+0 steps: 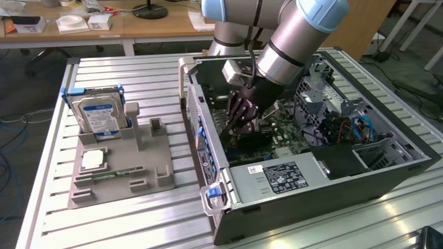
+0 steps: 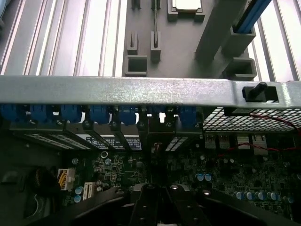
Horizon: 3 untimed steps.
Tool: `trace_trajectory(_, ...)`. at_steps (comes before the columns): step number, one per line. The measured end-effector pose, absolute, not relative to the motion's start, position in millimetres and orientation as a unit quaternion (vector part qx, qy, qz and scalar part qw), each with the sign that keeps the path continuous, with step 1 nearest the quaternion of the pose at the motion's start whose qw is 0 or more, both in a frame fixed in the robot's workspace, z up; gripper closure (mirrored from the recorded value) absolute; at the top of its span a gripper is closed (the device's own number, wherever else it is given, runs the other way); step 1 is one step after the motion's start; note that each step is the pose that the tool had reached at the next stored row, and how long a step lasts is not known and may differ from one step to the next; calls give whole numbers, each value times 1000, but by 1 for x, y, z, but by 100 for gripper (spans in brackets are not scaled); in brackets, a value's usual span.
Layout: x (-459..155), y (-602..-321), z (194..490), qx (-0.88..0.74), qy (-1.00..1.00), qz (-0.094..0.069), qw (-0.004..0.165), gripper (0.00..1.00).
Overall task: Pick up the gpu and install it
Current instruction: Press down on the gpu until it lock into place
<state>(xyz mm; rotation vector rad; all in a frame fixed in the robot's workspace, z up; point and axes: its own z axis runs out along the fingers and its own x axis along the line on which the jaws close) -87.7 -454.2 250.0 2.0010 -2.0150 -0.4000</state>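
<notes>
My gripper (image 1: 242, 120) is down inside the open computer case (image 1: 387, 171), over the green motherboard (image 1: 291, 136). The gpu (image 1: 252, 139) stands on edge under it, its black cooler block facing the exterior view's front and its lower edge at the board. In the wrist view the two black fingers (image 2: 141, 205) sit close together, with the thin card (image 2: 157, 160) running edge-on below them toward the blue slot clips (image 2: 155, 113) at the case's rear wall. The gripper (image 2: 158, 207) is shut on nothing.
On the exterior view's left, a grey fixture (image 1: 149, 166) holds a hard drive (image 1: 100, 116), a processor (image 1: 93, 160) and a memory stick (image 1: 111, 175). The case's side rail (image 2: 141, 90) crosses the wrist view. Cables (image 1: 360, 127) and the power supply (image 1: 280, 179) crowd the case.
</notes>
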Motion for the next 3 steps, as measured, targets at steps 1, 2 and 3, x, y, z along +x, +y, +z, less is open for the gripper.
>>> trace_trajectory(1, -88, -454, 250, 691, -696, -138, 136, 90)
trace_trajectory(2, -88, -454, 250, 691, -696, -138, 136, 90)
trace_trajectory(3, -88, -454, 250, 691, -696, -138, 136, 90)
